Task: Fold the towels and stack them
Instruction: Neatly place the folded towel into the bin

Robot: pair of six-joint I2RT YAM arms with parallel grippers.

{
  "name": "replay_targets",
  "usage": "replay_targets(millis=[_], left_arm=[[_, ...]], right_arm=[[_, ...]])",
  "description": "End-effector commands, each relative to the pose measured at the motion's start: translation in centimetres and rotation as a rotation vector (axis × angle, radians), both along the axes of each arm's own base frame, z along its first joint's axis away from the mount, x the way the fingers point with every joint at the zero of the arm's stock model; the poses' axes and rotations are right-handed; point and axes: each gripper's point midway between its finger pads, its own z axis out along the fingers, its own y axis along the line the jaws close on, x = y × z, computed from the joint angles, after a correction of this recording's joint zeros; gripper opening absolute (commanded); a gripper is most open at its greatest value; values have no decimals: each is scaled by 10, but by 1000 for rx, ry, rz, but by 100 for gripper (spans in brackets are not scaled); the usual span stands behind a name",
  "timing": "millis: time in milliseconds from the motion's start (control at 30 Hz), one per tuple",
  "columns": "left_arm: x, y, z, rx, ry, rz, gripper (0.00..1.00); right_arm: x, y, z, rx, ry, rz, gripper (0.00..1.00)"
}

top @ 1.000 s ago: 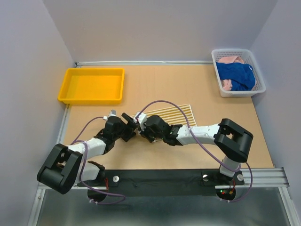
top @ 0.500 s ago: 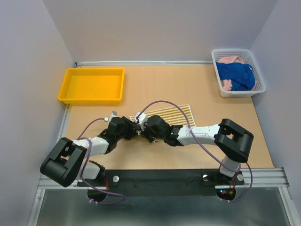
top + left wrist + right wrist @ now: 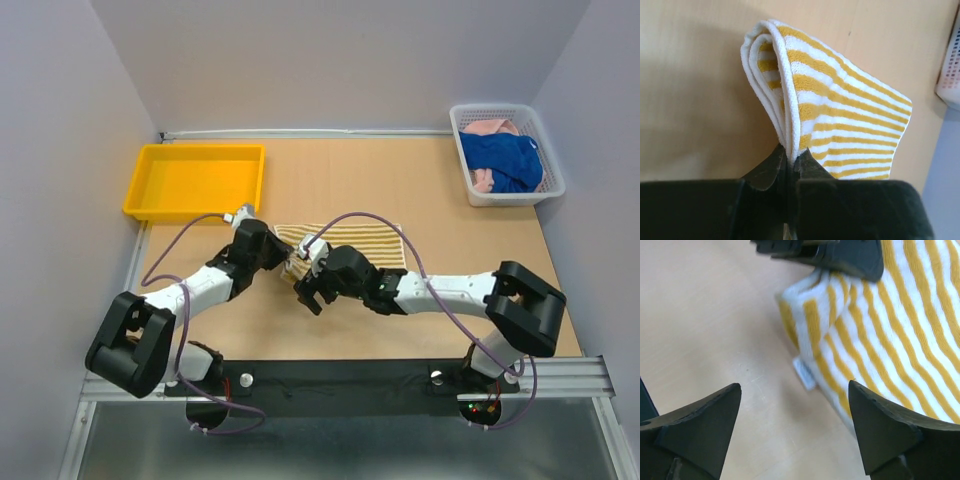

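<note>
1. The left end effector is pinching the yellow-and-cream striped cloth towel at one corner, with its jaws closed tight on the doubled-over layers.
2. The gripped corner is bunching up into a raised, rounded fold. The rest of the striped towel is lying spread on the light wooden tabletop, near the middle and between the two arms.
3. The right end effector is hovering just beside that same corner with its jaws spread wide, gripping nothing. One finger is over bare tabletop and the other over the stripes.
4. A small white label is sticking out from the towel's edge.
5. The solid royal blue towel and the pale pink towel are lying crumpled together in the white plastic mesh basket at the far right corner, with the blue covering much of the pink.
6. A shallow yellow plastic tray is sitting at the far left, its near right corner close to the striped towel.
</note>
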Motion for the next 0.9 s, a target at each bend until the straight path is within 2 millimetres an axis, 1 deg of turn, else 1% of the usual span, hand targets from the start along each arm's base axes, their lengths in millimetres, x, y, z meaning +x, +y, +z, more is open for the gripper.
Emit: replay_targets(millis=[0, 33, 67, 100, 133, 167, 200, 233, 267, 300, 333, 367, 400, 433, 467, 500, 533, 567, 600, 633, 667, 700, 733, 767, 800, 833, 867], left_arm=[[30, 36, 26, 225, -63, 7, 0], [39, 46, 28, 254, -60, 24, 0], [45, 55, 32, 308, -68, 9, 0], [57, 60, 50, 335, -88, 19, 0], [65, 70, 48, 377, -69, 24, 0], [72, 76, 54, 408, -72, 28, 0], [85, 84, 73, 472, -101, 21, 0], [93, 89, 73, 507, -89, 18, 0], [100, 97, 78, 533, -85, 27, 0], [113, 104, 98, 580, -114, 27, 0], [120, 108, 105, 600, -121, 32, 0], [133, 116, 117, 617, -139, 49, 0], [140, 120, 124, 627, -150, 53, 0], [147, 124, 123, 649, -148, 42, 0], [154, 128, 128, 653, -157, 47, 0], [164, 132, 144, 655, -189, 59, 0], [171, 144, 140, 682, -170, 63, 0], [177, 149, 142, 693, -169, 68, 0], [187, 160, 155, 698, -190, 92, 0], [193, 164, 150, 712, -179, 83, 0], [198, 168, 152, 714, -184, 84, 0], [206, 172, 161, 707, -207, 84, 0], [211, 177, 164, 708, -215, 92, 0], [216, 189, 160, 713, -203, 106, 0], [222, 194, 166, 721, -217, 113, 0], [225, 200, 168, 723, -218, 124, 0], [230, 208, 160, 727, -199, 133, 0]], right_arm=[[7, -16, 35, 54, -38, -82, 98], [7, -22, 38, 56, -39, -98, 100], [5, -26, 49, 77, -48, -102, 100], [1, -35, 46, 60, -36, -111, 100], [-1, -39, 47, 65, -25, -122, 100], [-5, -43, 49, 67, -19, -124, 100], [-10, -51, 52, 66, -7, -126, 100], [-14, -55, 51, 65, 5, -126, 100], [-17, -58, 52, 70, 22, -132, 100], [-22, -66, 52, 60, 35, -137, 100], [-25, -71, 49, 55, 44, -140, 100], [-27, -73, 49, 60, 56, -151, 100], [-29, -77, 46, 52, 65, -156, 100], [-32, -81, 45, 56, 72, -160, 100], [-33, -83, 44, 54, 77, -160, 100], [-34, -84, 43, 49, 81, -158, 100], [-35, -86, 42, 42, 87, -162, 100], [-36, -86, 42, 39, 87, -161, 100], [-35, -89, 39, 24, 89, -168, 100], [-35, -89, 37, 15, 88, -165, 100], [-34, -88, 38, 10, 89, -165, 100], [-34, -85, 42, 10, 89, -161, 100], [-33, -83, 44, 4, 92, -158, 100], [-34, -81, 46, -2, 95, -141, 100], [-31, -76, 49, -7, 96, -135, 100], [-32, -76, 48, -24, 102, -131, 100], [-32, -74, 47, -35, 102, -121, 100]])
